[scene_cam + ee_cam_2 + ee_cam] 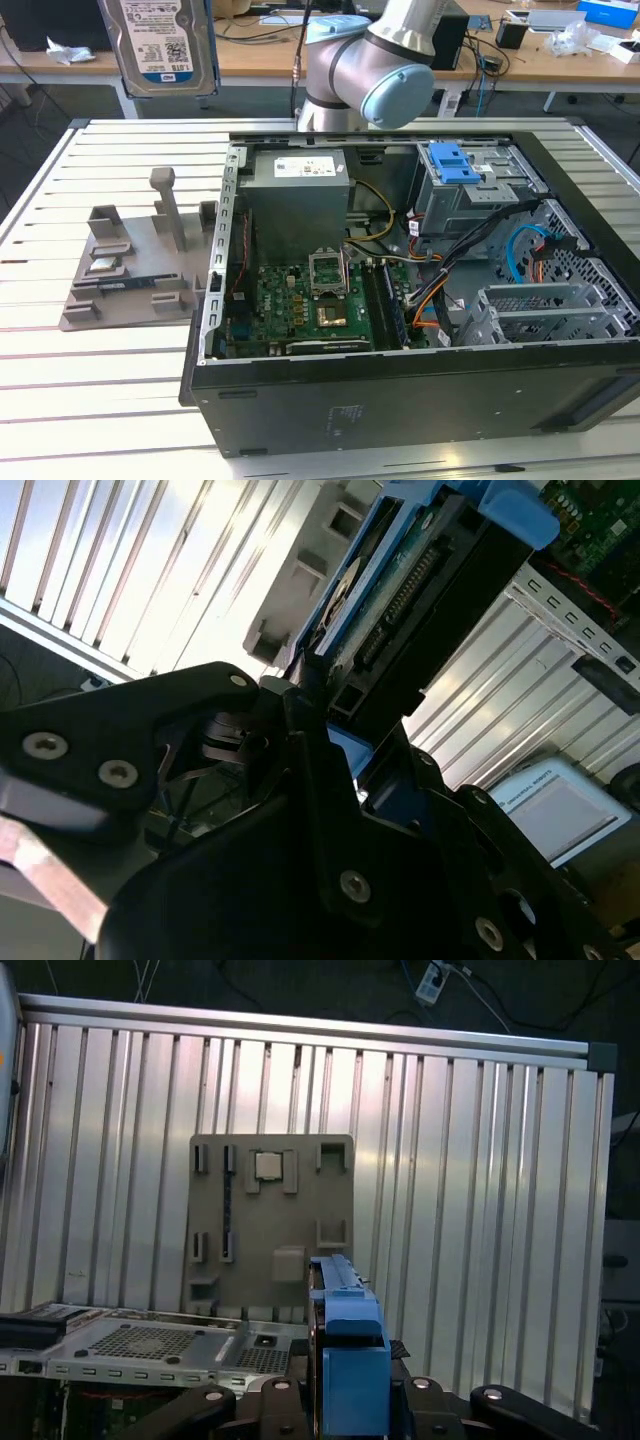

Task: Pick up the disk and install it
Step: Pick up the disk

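Disk [160, 40] picked up, install not begun.
Tool [320, 705] was clamped on the disk, high above the worktop [120, 400], well apart from the PC case [400, 400]; seating called for aligning its blue rails [345, 1350] with the drive cage [470, 190].

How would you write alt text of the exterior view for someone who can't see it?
The disk hangs in the air at the exterior view's upper left. An open computer case lies on a slatted table, a grey parts tray beside it, the robot arm behind.
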Controlling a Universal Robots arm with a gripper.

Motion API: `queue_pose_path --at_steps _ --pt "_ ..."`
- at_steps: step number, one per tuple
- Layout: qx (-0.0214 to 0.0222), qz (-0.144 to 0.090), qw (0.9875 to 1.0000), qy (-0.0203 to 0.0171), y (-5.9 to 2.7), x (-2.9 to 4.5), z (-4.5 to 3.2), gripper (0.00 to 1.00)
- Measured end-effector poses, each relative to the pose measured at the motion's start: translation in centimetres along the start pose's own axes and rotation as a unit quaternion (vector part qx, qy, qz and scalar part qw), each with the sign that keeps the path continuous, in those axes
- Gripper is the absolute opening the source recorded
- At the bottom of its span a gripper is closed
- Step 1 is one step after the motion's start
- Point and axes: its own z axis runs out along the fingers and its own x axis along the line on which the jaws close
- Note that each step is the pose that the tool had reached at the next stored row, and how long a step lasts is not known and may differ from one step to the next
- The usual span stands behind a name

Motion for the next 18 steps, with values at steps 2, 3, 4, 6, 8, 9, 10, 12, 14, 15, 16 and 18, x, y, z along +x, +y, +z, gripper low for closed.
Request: queue_pose_path --at_steps 2,3,4,6,8,9,10,12,14,15,16,18 --pt "-0.0002 0.000 1.0000 0.0000 -0.64 0.05 -0.02 0.36" --pt "-0.0003 0.000 1.0000 -0.0001 -0.97 0.07 -0.03 0.36" --pt "-0.0004 0.000 1.0000 -0.0001 -1.27 0.10 -0.04 0.36" --pt "-0.0007 0.000 1.0000 -0.0001 -1.98 0.17 -0.07 0.36" --pt "-0.0010 0.000 1.0000 -0.0001 -2.74 0.23 -0.10 0.36" --pt "-0.0012 0.000 1.0000 -0.0001 -3.04 0.25 -0.11 0.36" --pt "-0.0013 0.000 1.0000 -0.0001 -3.45 0.29 -0.13 0.36" --pt "-0.0016 0.000 1.0000 -0.0002 -4.17 0.35 -0.15 0.36" --pt "-0.0018 0.000 1.0000 -0.0002 -4.82 0.40 -0.17 0.36" --pt "-0.0020 0.000 1.0000 -0.0002 -5.14 0.43 -0.19 0.36" --pt "-0.0022 0.000 1.0000 -0.0002 -5.65 0.47 -0.21 0.36" --pt "-0.0026 0.000 1.0000 -0.0003 -6.73 0.56 -0.25 0.36"
